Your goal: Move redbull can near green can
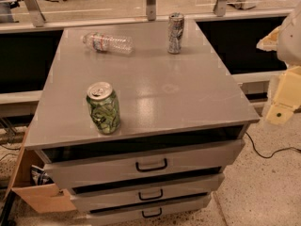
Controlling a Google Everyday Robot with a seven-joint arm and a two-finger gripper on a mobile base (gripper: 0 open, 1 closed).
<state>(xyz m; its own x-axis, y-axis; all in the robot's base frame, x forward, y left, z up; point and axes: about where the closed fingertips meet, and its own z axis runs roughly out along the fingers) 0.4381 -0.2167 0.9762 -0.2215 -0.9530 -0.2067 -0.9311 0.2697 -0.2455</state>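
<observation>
The redbull can (176, 33), slim and silver with blue and dark markings, stands upright at the far right of the grey cabinet top (188, 93). The green can (103, 108), wider with a leafy green body and a silver top with a pull tab, stands upright near the front left edge. The two cans are far apart. My gripper (281, 108) is at the right edge of the view, off the side of the cabinet and above its top. It is away from both cans and holds nothing that I can see.
A clear plastic water bottle (107, 42) lies on its side at the far left of the top. Three drawers with dark handles (151, 165) face front. A railing with metal posts (150, 4) runs behind. A cardboard box (33, 192) sits at the lower left and a cable (268, 154) lies on the floor at right.
</observation>
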